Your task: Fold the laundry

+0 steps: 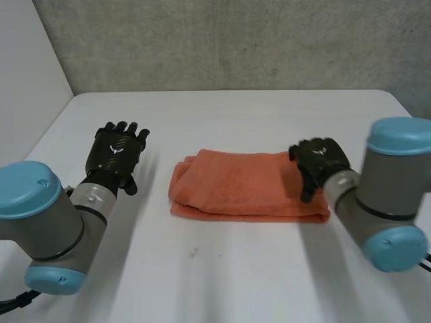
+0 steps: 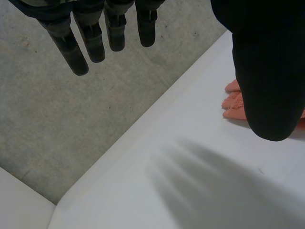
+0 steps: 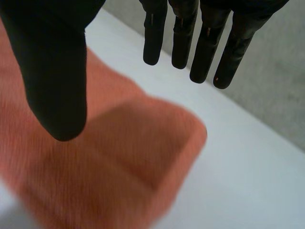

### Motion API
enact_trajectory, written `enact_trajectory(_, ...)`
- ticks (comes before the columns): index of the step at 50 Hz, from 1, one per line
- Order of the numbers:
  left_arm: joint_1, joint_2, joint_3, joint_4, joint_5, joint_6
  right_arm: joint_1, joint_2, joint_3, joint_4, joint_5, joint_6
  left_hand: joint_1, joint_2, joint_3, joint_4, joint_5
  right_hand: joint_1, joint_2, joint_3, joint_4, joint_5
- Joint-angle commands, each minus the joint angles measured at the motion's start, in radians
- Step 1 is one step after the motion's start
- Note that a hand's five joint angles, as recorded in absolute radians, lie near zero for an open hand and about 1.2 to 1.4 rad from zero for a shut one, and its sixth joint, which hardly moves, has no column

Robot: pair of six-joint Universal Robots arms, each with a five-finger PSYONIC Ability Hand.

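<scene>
**Folded towel on the table, both hands open**

A white, matte table spans the head view, with a grey concrete wall behind its far edge. In the middle of the table lies the orange terry towel, folded into a flat oblong of several layers. Its stacked edges show at the end facing the robot's left side.

The left arm and right arm, with grey joints and light-blue caps, reach in from the near corners.

The left hand is over bare table, apart from the towel's layered end. Its fingers are straight and spread, the thumb stands off to the side, and it holds nothing.

The right hand is over the towel's opposite end. Its fingers are straight and extend past the towel's corner, and its thumb is spread wide above the cloth. It grips nothing, and I cannot tell whether it touches the towel.

Each hand's back carries a small white mark, too small to read.
</scene>
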Motion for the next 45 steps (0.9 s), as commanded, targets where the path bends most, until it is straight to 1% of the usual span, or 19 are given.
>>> enact_trajectory(1,-0.001,0.0,0.0,0.0,0.0,0.0,-0.116,-0.033,0.155,-0.017,-0.121,0.027,-0.027,-0.028,-0.04,-0.03,-0.047,0.134,0.08,0.087,0.097,0.101)
enact_trajectory(9,-0.002,-0.003,0.0,0.0,0.0,0.0,-0.151,-0.027,0.212,-0.1,-0.124,0.053,-0.027,-0.028,-0.04,-0.03,-0.047,0.29,0.235,0.243,0.253,0.257)
enact_trajectory(12,-0.002,-0.003,-0.002,0.0,0.0,0.0,-0.153,-0.025,0.215,-0.107,-0.124,0.053,-0.027,-0.028,-0.04,-0.03,-0.047,0.413,0.358,0.365,0.376,0.38)
enact_trajectory(13,-0.002,-0.003,-0.003,0.0,0.0,0.0,-0.154,-0.022,0.215,-0.114,-0.123,0.052,-0.027,-0.028,-0.04,-0.03,-0.047,0.625,0.571,0.578,0.589,0.593)
enact_trajectory(14,-0.002,-0.003,-0.003,0.0,0.0,0.0,-0.156,-0.019,0.212,-0.126,-0.121,0.055,-0.027,-0.028,-0.04,-0.03,-0.047,0.947,0.893,0.9,0.91,0.915)
enact_trajectory(15,-0.002,-0.002,-0.006,0.0,0.0,0.0,-0.157,-0.018,0.211,-0.134,-0.123,0.058,-0.027,-0.028,-0.04,-0.03,-0.047,1.005,0.95,0.957,0.968,0.972)
enact_trajectory(21,-0.001,0.0,-0.011,0.001,0.002,0.0,-0.171,-0.009,0.172,-0.138,-0.117,0.036,-0.027,-0.028,-0.04,-0.03,-0.047,1.005,0.951,0.958,0.968,0.973)
enact_trajectory(24,-0.001,0.002,-0.01,0.001,0.002,0.0,-0.169,-0.007,0.114,-0.135,-0.106,-0.002,-0.027,-0.028,-0.04,-0.03,-0.047,1.005,0.951,0.958,0.968,0.973)
enact_trajectory(27,-0.001,0.002,-0.009,0.001,0.0,0.0,-0.136,-0.013,0.047,-0.123,-0.103,-0.036,-0.027,-0.028,-0.04,-0.03,-0.047,1.005,0.951,0.958,0.968,0.973)
enact_trajectory(29,0.001,0.005,-0.008,0.0,0.0,0.0,-0.084,-0.013,-0.004,-0.117,-0.103,-0.042,-0.027,-0.028,-0.04,-0.03,-0.047,1.005,0.951,0.958,0.968,0.973)
enact_trajectory(30,0.001,0.008,-0.006,0.0,-0.002,-0.002,-0.011,-0.009,-0.063,-0.108,-0.104,-0.044,-0.027,-0.028,-0.04,-0.03,-0.047,1.005,0.951,0.958,0.968,0.973)
enact_trajectory(33,0.002,0.026,-0.006,0.0,-0.002,-0.005,0.099,0.002,-0.159,-0.074,-0.106,-0.047,-0.027,-0.028,-0.04,-0.03,-0.047,1.005,0.951,0.958,0.968,0.973)
enact_trajectory(34,0.004,0.034,-0.006,0.0,-0.002,-0.006,0.157,0.019,-0.215,-0.039,-0.115,-0.048,-0.027,-0.028,-0.04,-0.03,-0.047,1.005,0.951,0.958,0.968,0.973)
enact_trajectory(36,0.006,0.051,-0.006,-0.002,-0.002,-0.018,0.211,0.063,-0.271,-0.005,-0.127,-0.051,-0.027,-0.028,-0.04,-0.03,-0.047,1.005,0.951,0.958,0.968,0.973)
enact_trajectory(37,0.006,0.055,-0.006,-0.002,-0.002,-0.024,0.26,0.117,-0.32,0.02,-0.138,-0.056,-0.027,-0.028,-0.04,-0.03,-0.047,1.005,0.951,0.958,0.968,0.973)
enact_trajectory(41,0.01,0.077,-0.003,-0.002,0.0,-0.067,0.373,0.232,-0.41,0.072,-0.181,-0.065,-0.027,-0.028,-0.04,-0.03,-0.047,1.005,0.951,0.958,0.968,0.973)
enact_trajectory(42,0.012,0.084,-0.003,-0.002,0.0,-0.087,0.374,0.232,-0.411,0.072,-0.181,-0.065,-0.027,-0.028,-0.04,-0.03,-0.047,1.005,0.951,0.958,0.968,0.973)
enact_trajectory(44,0.013,0.087,0.0,-0.003,0.0,-0.107,0.409,0.286,-0.446,0.095,-0.18,-0.079,-0.027,-0.028,-0.04,-0.03,-0.047,1.005,0.951,0.958,0.968,0.973)
enact_trajectory(45,0.013,0.089,0.001,-0.003,0.001,-0.116,0.412,0.312,-0.46,0.103,-0.16,-0.089,-0.027,-0.028,-0.04,-0.03,-0.047,0.858,0.803,0.811,0.821,0.825)
